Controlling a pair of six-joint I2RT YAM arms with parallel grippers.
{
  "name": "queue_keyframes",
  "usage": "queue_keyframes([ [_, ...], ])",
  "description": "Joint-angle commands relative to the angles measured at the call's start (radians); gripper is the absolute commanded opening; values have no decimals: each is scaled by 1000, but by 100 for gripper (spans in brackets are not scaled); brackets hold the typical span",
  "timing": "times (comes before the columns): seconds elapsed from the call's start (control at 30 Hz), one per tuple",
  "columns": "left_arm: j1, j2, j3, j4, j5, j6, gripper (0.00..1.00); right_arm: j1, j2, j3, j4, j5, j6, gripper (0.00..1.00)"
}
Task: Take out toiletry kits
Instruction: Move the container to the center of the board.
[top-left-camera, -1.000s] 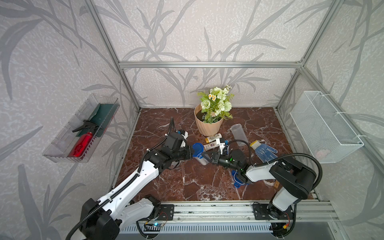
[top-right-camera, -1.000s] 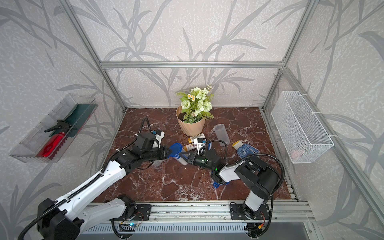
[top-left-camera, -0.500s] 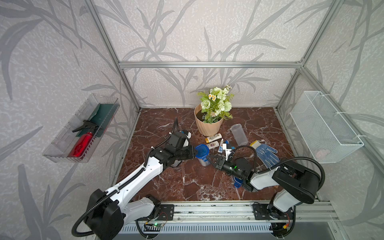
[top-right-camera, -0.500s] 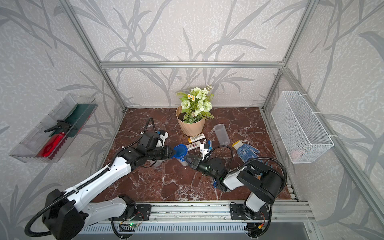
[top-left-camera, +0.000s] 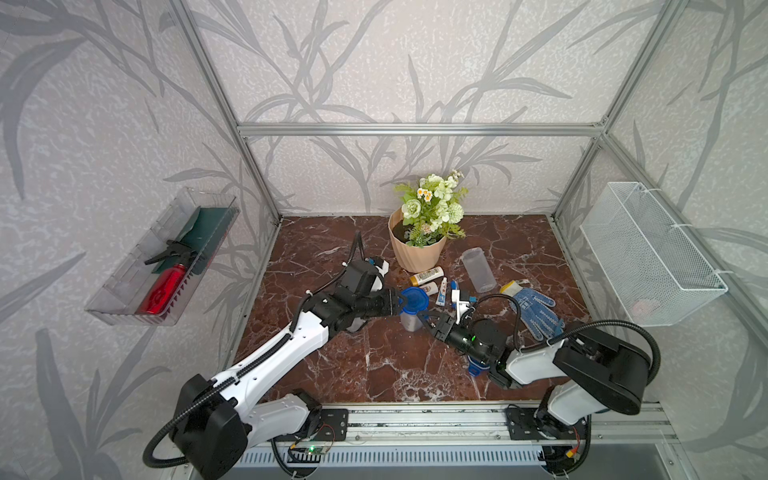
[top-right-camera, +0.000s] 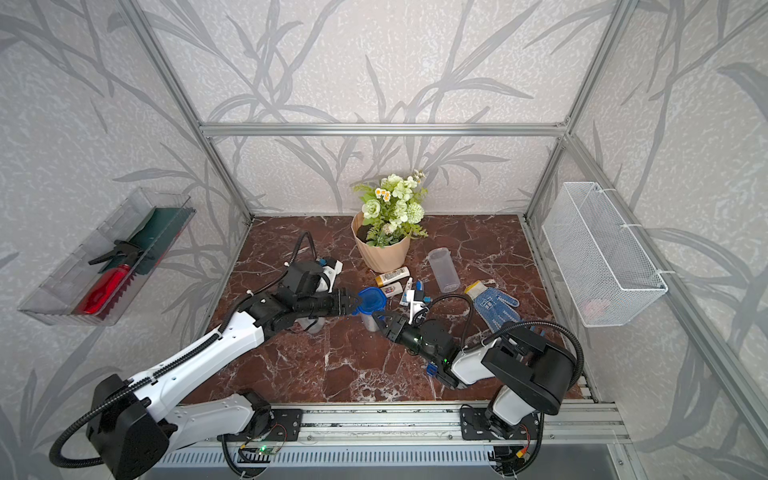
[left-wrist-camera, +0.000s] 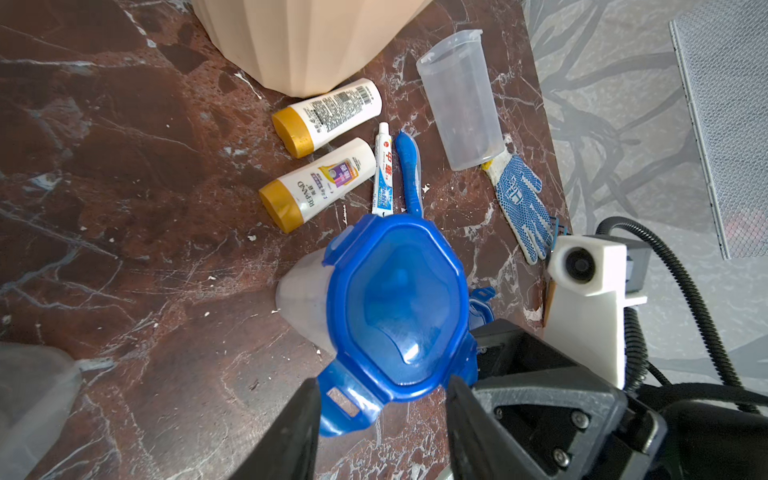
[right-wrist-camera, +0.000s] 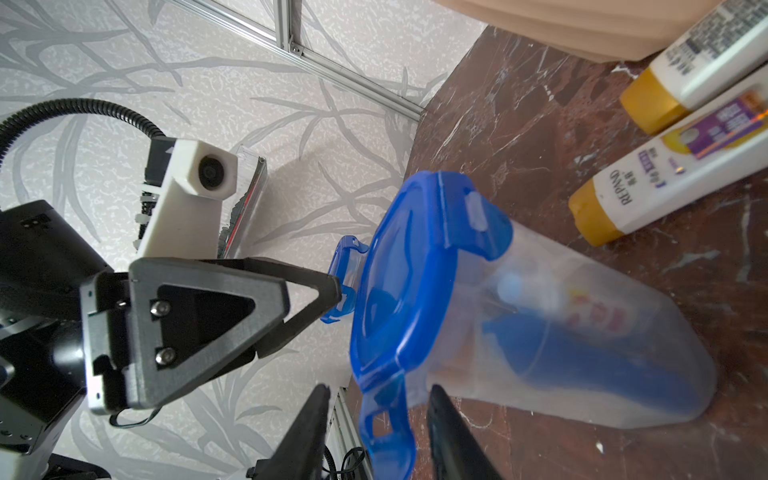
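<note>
Now that both have let go, we find the left gripper (left-wrist-camera: 382, 386) and right gripper (right-wrist-camera: 378, 390) half open, empty, each straddling a flipped-out clip of the blue lid (left-wrist-camera: 399, 303). The jar (top-left-camera: 410, 322) stands mid-frame on the counter (top-left-camera: 374, 365), one toiletry kit (right-wrist-camera: 590, 365) inside; another kit (top-left-camera: 426, 275) lies above it, already out. We judge the lid comes off next.

Cloudy jar (right-wrist-camera: 540, 266) walls blur the toiletry kit (right-wrist-camera: 582, 361) inside. The frame edge crops the flowerpot (left-wrist-camera: 307, 41). A pink item (top-left-camera: 643, 308) in the right-hand wire basket (top-left-camera: 665, 232) is indistinct.
</note>
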Motion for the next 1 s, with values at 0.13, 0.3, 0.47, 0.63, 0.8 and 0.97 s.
queue_keyframes([
  [0.13, -21, -13, 26, 2, 1, 15, 49, 5, -292, 9, -415, 131, -163, 49],
  [0.3, -61, -68, 11, -40, -34, 29, 41, 10, -609, 72, -928, 289, -307, 55],
  [0.47, -112, -81, -17, -51, -40, 26, 12, -13, -653, 223, -1197, 362, -494, 2],
  [0.63, -138, -47, -37, -53, -39, 23, 0, -49, -443, 406, -1273, 253, -607, 0],
  [0.8, -139, -13, -39, -51, -56, 27, 0, -83, -269, 513, -1226, 154, -637, 0],
  [0.97, -129, 45, -14, -59, -76, 47, 0, -100, -156, 595, -1224, 90, -657, 0],
])
